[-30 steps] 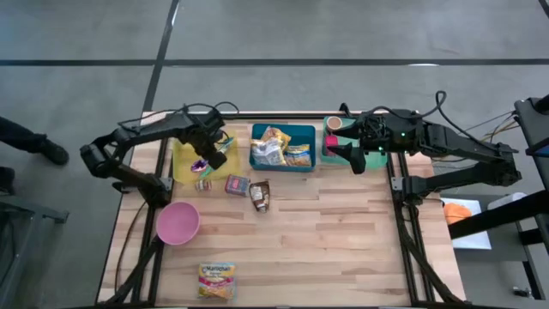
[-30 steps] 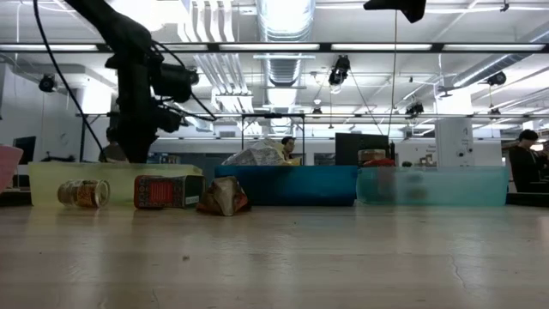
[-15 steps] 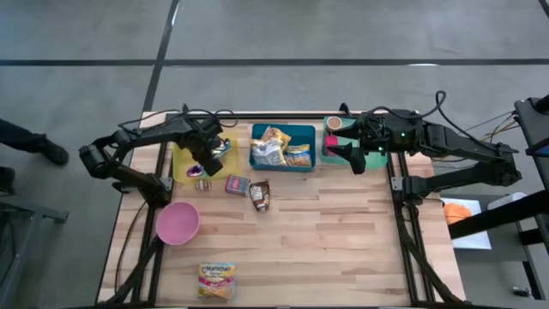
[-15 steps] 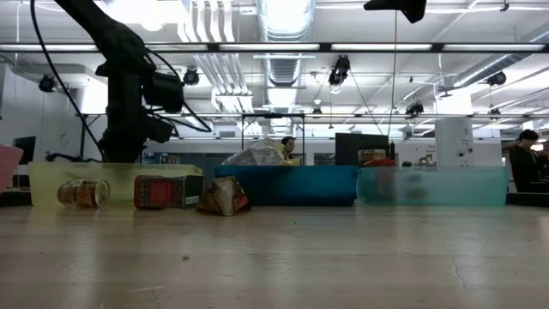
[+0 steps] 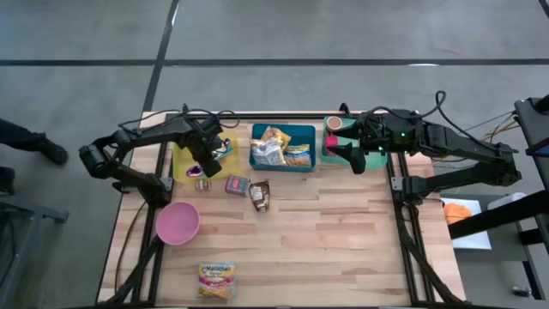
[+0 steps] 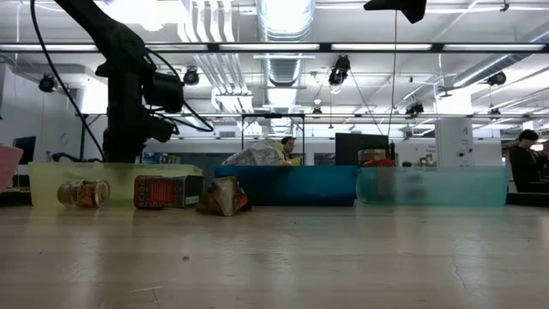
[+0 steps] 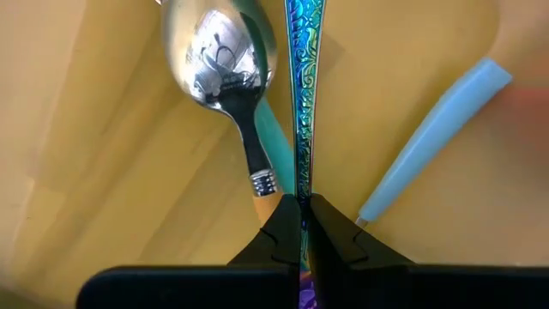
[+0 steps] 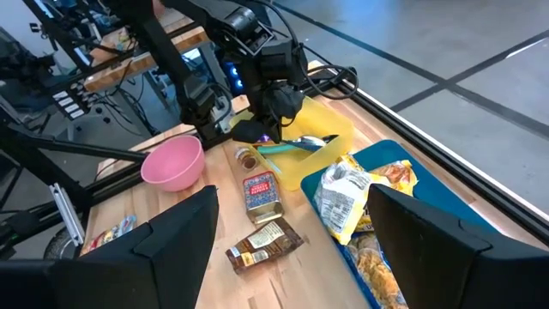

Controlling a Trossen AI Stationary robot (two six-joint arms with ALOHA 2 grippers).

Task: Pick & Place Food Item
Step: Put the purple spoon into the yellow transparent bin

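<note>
Progress looks early: left claw (image 7: 303,206) is clamped on an iridescent utensil handle (image 7: 300,94) inside the yellow tray (image 5: 182,163), beside a spoon (image 7: 225,60). Right claw (image 5: 353,161) is parked wide open, empty, over the teal bin (image 5: 327,154). Food items, e.g. the snack packet (image 5: 216,281), are left on the bench (image 5: 326,240); none is held.

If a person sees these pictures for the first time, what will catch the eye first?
Probably the left gripper, down in the yellow tray at the table's far left and shut on a thin iridescent utensil handle, beside a shiny spoon. Next, the pink bowl on the table's left side and the blue bin of snack bags.
</note>
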